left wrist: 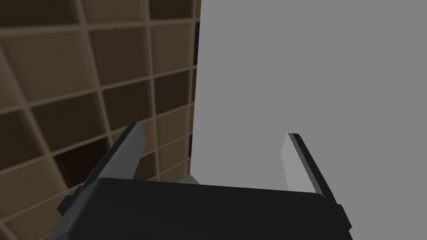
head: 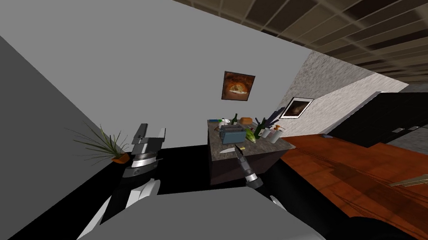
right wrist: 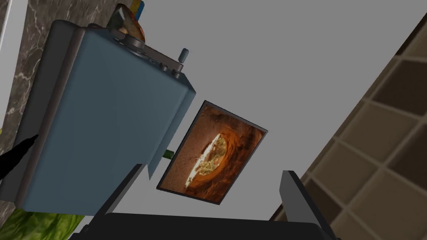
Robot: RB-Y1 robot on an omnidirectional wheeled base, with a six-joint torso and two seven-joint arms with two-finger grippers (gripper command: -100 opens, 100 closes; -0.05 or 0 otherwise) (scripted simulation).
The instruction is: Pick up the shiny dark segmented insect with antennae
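My right gripper (head: 238,150) reaches over the front of a dark marbled counter (head: 267,150). In the right wrist view it (right wrist: 208,183) is open, with nothing between its fingers, and points at a blue-grey toaster (right wrist: 104,121) close ahead. A black tapered shape (right wrist: 16,156) pokes in beside the toaster; I cannot tell whether it is the insect. The toaster (head: 232,134) stands mid-counter in the head view. My left gripper (head: 150,133) is raised at my left, open (left wrist: 212,146) and holding nothing.
A pale knife (head: 227,150) lies on the counter by the right gripper. A green leafy thing (head: 251,136), bottles (head: 235,119) and cups (head: 273,135) crowd the back. A potted plant (head: 105,144) stands by the left arm. Red-brown floor (head: 346,168) is on the right.
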